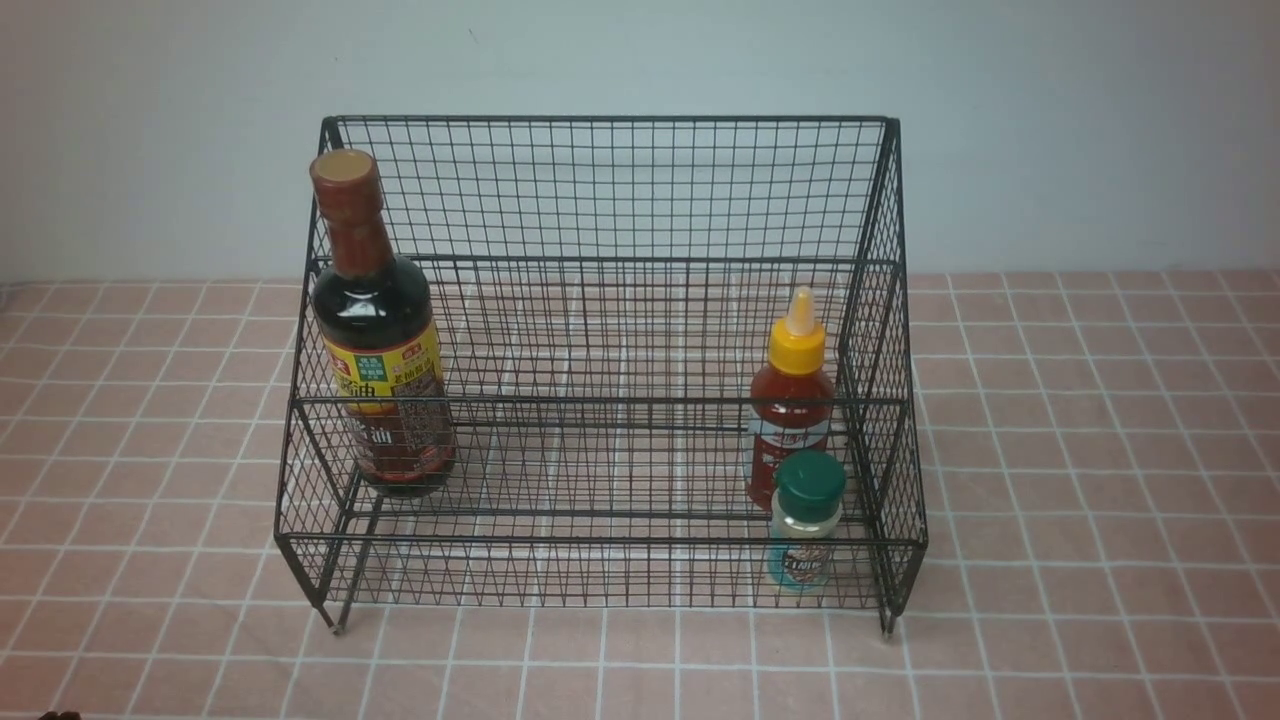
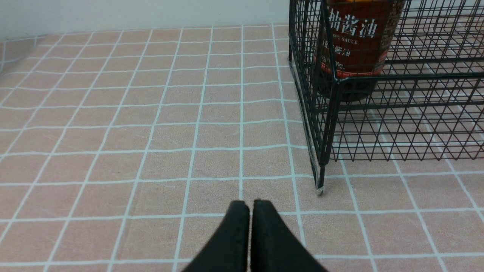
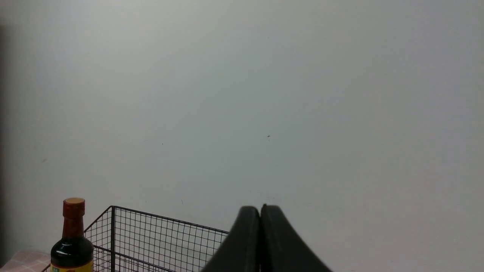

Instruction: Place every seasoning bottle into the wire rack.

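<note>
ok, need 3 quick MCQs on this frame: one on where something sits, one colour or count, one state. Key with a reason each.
1. Where is the soy-sauce bottle?
A. Left end of the wire rack
B. On the tablecloth outside the rack
C. Beside the red bottle

2. What colour is the shaker lid?
A. Yellow
B. Green
C. Brown

3. How do the left tool and right tool stand?
A. Both open
B. Left holds a bottle
C. Both shut, empty

Key:
1 A: front view shows it upright inside the rack's left end.
2 B: green cap, in front of the red squeeze bottle.
3 C: wrist views show each pair of fingers pressed together with nothing between.
</note>
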You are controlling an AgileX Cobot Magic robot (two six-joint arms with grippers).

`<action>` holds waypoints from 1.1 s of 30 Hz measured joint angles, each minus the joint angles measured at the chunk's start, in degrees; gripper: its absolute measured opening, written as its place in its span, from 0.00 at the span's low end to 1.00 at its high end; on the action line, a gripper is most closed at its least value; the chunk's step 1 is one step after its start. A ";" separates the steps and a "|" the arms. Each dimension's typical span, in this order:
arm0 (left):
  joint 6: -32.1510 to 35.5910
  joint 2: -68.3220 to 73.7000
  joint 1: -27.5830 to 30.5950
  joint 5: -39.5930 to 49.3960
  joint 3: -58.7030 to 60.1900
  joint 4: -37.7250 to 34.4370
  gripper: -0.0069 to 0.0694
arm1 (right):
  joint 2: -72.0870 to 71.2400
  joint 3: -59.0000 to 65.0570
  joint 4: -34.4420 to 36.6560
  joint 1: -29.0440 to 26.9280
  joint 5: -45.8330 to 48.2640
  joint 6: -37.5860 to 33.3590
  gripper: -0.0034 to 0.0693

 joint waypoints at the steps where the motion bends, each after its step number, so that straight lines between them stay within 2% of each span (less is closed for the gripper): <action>1: 0.00 0.00 0.00 0.00 0.00 0.00 0.08 | 0.00 0.00 -0.07 0.00 0.00 -0.05 0.03; 4: 0.00 0.00 0.00 0.00 0.00 0.00 0.08 | 0.00 0.00 0.16 0.00 0.06 -0.05 0.03; 8: 0.00 0.00 0.00 0.00 0.00 0.00 0.08 | 0.00 0.00 6.79 0.00 0.06 -2.25 0.03; 10: 0.00 0.00 0.00 0.00 0.00 0.00 0.08 | 0.00 1.25 19.44 0.00 -1.00 -10.30 0.03; 11: 0.00 0.00 0.00 0.00 0.00 0.00 0.08 | 0.00 1.42 20.33 0.00 -1.34 -11.02 0.03; 15: 0.00 0.00 0.00 0.00 0.00 0.00 0.08 | 0.00 5.92 36.73 0.00 -6.52 -24.66 0.03; 18: 0.00 0.00 0.00 0.00 0.00 0.00 0.08 | 0.00 9.17 43.83 0.00 -9.96 -31.14 0.03; 22: 0.00 0.00 0.00 0.05 0.00 0.00 0.08 | 0.00 14.27 46.52 -0.23 -13.97 -35.68 0.03; 26: 0.00 0.00 0.00 0.10 -0.04 0.00 0.08 | -0.39 19.76 45.73 -6.93 -15.49 -37.33 0.03; 29: 0.00 0.00 0.00 0.22 -0.04 0.00 0.08 | -0.44 26.86 44.59 -18.29 -15.40 -37.79 0.03; 30: 0.00 0.00 0.00 0.22 -0.04 0.00 0.08 | -0.44 27.27 44.53 -18.91 -15.40 -37.79 0.03; 32: 0.00 0.00 0.00 0.22 -0.06 0.00 0.08 | -0.49 32.37 44.17 -26.64 -15.34 -37.79 0.03; 33: 0.00 0.00 0.00 0.22 -0.06 0.00 0.08 | -0.50 33.11 44.18 -27.19 -15.14 -37.79 0.03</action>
